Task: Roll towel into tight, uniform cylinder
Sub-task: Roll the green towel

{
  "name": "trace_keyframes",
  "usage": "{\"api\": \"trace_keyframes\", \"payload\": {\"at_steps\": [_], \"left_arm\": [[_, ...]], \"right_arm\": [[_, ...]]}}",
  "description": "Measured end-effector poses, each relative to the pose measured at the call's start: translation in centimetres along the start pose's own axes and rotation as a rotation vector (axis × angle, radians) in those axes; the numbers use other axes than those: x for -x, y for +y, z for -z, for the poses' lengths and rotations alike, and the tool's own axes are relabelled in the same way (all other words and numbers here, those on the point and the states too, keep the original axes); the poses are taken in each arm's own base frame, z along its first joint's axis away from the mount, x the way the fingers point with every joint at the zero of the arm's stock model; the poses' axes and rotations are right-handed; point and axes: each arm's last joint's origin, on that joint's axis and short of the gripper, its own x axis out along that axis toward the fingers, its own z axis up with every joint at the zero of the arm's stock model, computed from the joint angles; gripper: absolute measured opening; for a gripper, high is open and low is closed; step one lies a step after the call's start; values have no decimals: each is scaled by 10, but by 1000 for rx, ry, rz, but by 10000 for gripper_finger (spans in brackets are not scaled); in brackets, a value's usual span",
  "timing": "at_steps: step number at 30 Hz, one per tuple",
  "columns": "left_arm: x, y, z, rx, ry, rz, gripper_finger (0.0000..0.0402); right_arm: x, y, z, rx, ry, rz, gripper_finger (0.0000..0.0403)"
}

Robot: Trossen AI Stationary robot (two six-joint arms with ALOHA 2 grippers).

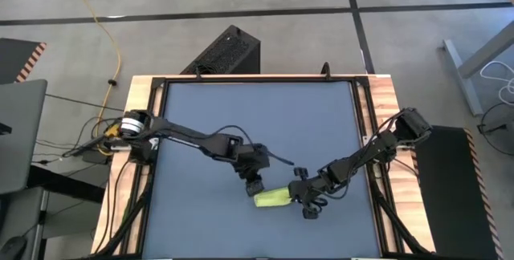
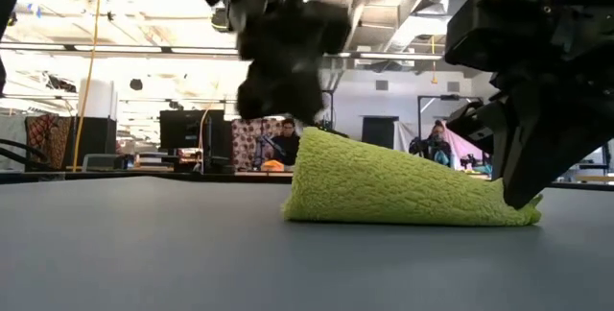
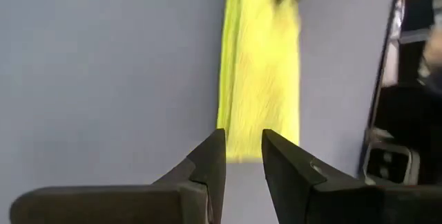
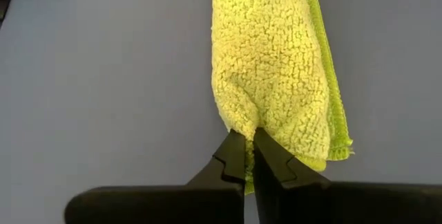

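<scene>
The lime towel (image 1: 273, 198) lies rolled into a short tapered bundle on the dark blue-grey mat (image 1: 257, 123), near its front middle. In the low view the towel (image 2: 403, 191) is thick at its left end and thin at its right. My right gripper (image 1: 304, 201) is shut on the thin end; the right wrist view shows its fingers (image 4: 235, 158) pinching a fold of the towel (image 4: 273, 65). My left gripper (image 1: 254, 186) hovers at the thick end, fingers slightly apart and empty, with the towel (image 3: 262, 72) just beyond the fingertips (image 3: 214, 151).
The mat covers a wooden table (image 1: 138, 91) framed by black rails. A black box (image 1: 229, 51) stands behind the far edge. Cables (image 1: 96, 140) bunch at the left arm's base. People (image 2: 285, 143) sit in the room far behind.
</scene>
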Motion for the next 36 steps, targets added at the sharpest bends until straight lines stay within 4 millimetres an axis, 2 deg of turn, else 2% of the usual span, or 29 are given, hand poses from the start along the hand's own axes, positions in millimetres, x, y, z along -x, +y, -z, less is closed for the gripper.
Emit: {"api": "trace_keyframes", "payload": {"at_steps": [4,8,11,14,18,20,24,30,33,36], "left_arm": [[10,-29,-3,-203,-209,-18,82],[7,-60,4,-471,-336,39,82],[-6,-81,16,-675,-394,56,82],[-24,-88,29,-814,-406,-15,82],[-43,-80,37,-798,-385,-162,82],[-45,-75,38,-763,-366,-206,83],[-49,-74,38,-740,-353,-163,89],[-74,-67,44,-758,-275,-87,113],[-84,-61,47,-753,-246,-109,125],[-83,-59,46,-716,-272,-156,129]], "right_arm": [[0,-3,-1,-10,-1,3,27],[0,-5,-2,-17,4,-7,26],[0,-7,-3,-21,3,-6,28],[-1,-8,-4,-26,1,-3,29],[-1,-10,-5,-37,-3,-1,29],[-1,-11,-5,-43,-6,-5,30],[-1,-12,-6,-48,-4,-11,30],[-1,-13,-6,-58,-8,-12,31],[-1,-13,-6,-71,-7,-12,32],[-1,-13,-7,-83,-9,-13,30]]}}
